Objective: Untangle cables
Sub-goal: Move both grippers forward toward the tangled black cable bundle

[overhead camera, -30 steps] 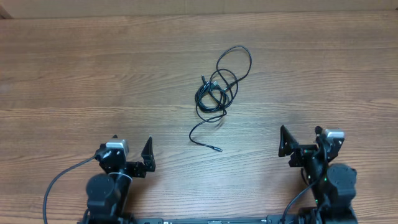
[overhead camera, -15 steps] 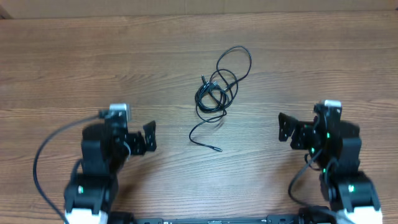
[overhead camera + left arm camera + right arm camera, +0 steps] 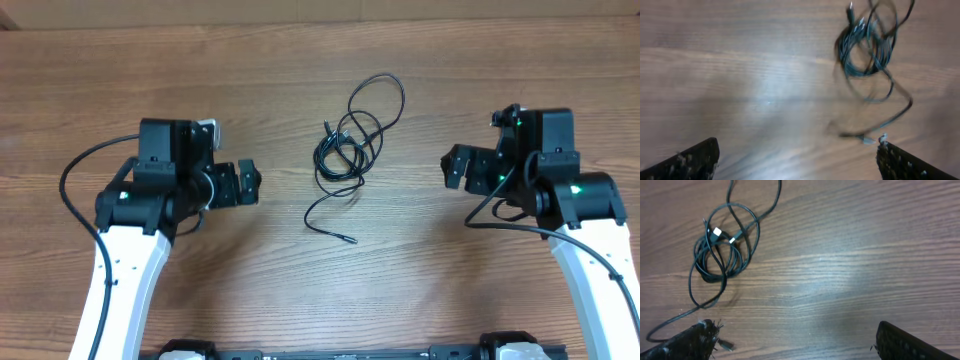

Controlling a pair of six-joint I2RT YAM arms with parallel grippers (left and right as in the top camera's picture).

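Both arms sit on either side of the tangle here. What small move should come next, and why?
Probably bring the left gripper in and down toward the loose plug end trailing out of the cables. It and the right gripper are open, hold nothing and are apart from the tangle. That end lies free on the table, so it looks easiest to pinch.

wood-grain table point(image 3: 120, 80); tangled black cables point(image 3: 348, 150) lie near its centre.
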